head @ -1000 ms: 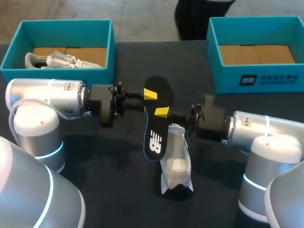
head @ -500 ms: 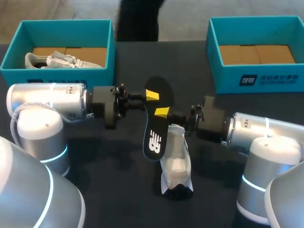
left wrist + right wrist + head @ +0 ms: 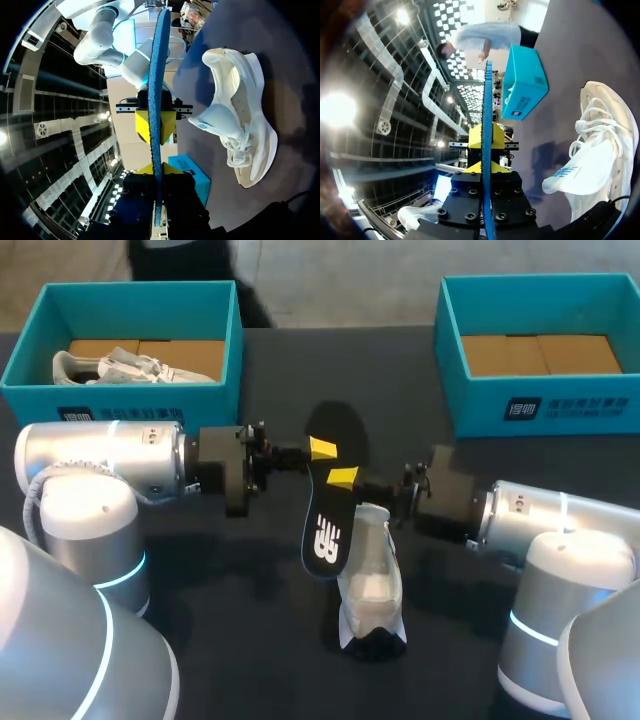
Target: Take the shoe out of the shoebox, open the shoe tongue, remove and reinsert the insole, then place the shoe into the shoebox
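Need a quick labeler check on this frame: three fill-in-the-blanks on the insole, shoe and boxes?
1. The left tool and right tool each pinch the insole with ___ tips.
2. The shoe lying on the table is ___ in colour.
3. The shoebox holding a second shoe stands on the robot's ___ side.
Missing: yellow; white; left.

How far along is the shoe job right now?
Done: the shoe is out, lying on the table, and the insole is removed. In hand: the left hand and right hand both grip the insole above the shoe. Left: reinserting it and putting the shoe in the empty shoebox.
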Available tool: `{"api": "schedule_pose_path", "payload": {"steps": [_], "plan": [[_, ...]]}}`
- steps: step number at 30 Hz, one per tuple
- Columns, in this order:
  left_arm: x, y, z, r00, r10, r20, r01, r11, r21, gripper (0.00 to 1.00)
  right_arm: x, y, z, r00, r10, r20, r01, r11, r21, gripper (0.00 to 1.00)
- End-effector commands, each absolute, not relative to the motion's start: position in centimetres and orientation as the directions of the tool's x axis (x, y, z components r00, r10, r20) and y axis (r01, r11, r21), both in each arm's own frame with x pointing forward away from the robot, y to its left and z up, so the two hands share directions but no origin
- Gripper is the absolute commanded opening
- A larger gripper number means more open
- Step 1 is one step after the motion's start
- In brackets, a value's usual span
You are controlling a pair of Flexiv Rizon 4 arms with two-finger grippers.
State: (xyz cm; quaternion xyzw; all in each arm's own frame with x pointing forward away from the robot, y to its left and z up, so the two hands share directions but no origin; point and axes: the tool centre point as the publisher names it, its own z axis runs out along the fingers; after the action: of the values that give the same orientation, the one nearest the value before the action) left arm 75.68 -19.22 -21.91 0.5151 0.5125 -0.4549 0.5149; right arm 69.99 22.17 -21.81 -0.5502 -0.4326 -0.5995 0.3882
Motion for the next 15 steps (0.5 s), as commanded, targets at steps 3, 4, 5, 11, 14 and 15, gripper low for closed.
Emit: {"api": "schedule_pose_path", "payload": {"steps": [3,4,5,11,14,15], "plan": [[75.4,-19.3,-21.9,0.063,0.062,-0.996,0.996,0.061,0.067,0.0,69.8,22.4,-21.7,-0.088,0.021,0.996,0.942,-0.324,0.09,1.0],[75.4,-19.3,-21.9,0.064,0.063,-0.996,0.996,0.061,0.068,0.0,69.8,22.3,-21.5,-0.089,0.03,0.996,0.942,-0.323,0.094,1.0],[75.3,-19.2,-21.9,0.063,0.063,-0.996,0.996,0.062,0.067,0.0,69.7,22.2,-21.4,-0.091,0.039,0.995,0.942,-0.322,0.098,1.0],[75.0,-18.6,-21.8,0.051,0.062,-0.997,0.996,0.066,0.055,0.0,69.4,21.1,-20.7,-0.098,0.125,0.987,0.944,-0.303,0.132,1.0],[74.7,-18.3,-21.8,0.038,0.064,-0.997,0.997,0.064,0.042,0.0,69.2,20.1,-20.4,-0.104,0.188,0.977,0.947,-0.282,0.155,1.0],[74.7,-18.2,-21.8,0.037,0.064,-0.997,0.997,0.064,0.041,0.0,69.2,19.9,-20.3,-0.105,0.201,0.974,0.947,-0.278,0.159,1.0]]}}
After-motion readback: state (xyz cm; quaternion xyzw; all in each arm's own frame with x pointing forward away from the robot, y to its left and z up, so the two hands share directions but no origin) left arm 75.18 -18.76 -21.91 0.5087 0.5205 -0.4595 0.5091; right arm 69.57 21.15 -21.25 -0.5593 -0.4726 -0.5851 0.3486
